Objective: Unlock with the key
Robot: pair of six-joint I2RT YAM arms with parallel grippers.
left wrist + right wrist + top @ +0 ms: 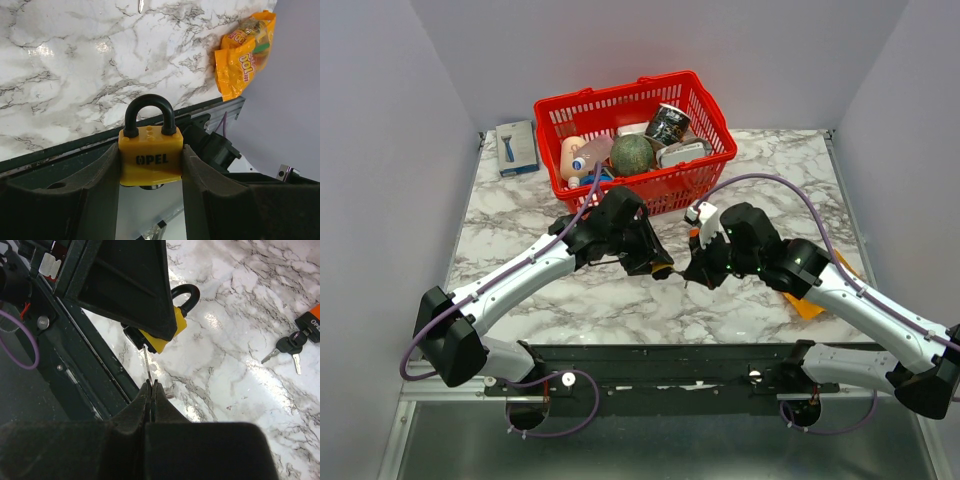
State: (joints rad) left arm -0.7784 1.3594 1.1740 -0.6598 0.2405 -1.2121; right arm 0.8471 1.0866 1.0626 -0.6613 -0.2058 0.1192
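Note:
A yellow padlock (pixel 150 159) with a black shackle (pixel 149 107) and the word OPEL is clamped between the fingers of my left gripper (pixel 151 150), held above the table. In the right wrist view the padlock (pixel 172 330) pokes out from under the left gripper. My right gripper (pixel 151 386) is shut on a thin silver key (pixel 146 362), whose tip meets the underside of the padlock body. In the top view the left gripper (pixel 658 264) and the right gripper (pixel 694 272) face each other, almost touching.
A red basket (pixel 712 160) of groceries stands at the back. A blue box (pixel 517 148) lies to its left. An orange snack bag (pixel 245 55) lies at the right. Spare black-headed keys (pixel 287 346) lie by an orange lock (pixel 310 324). A black rail (pixel 670 365) runs along the near edge.

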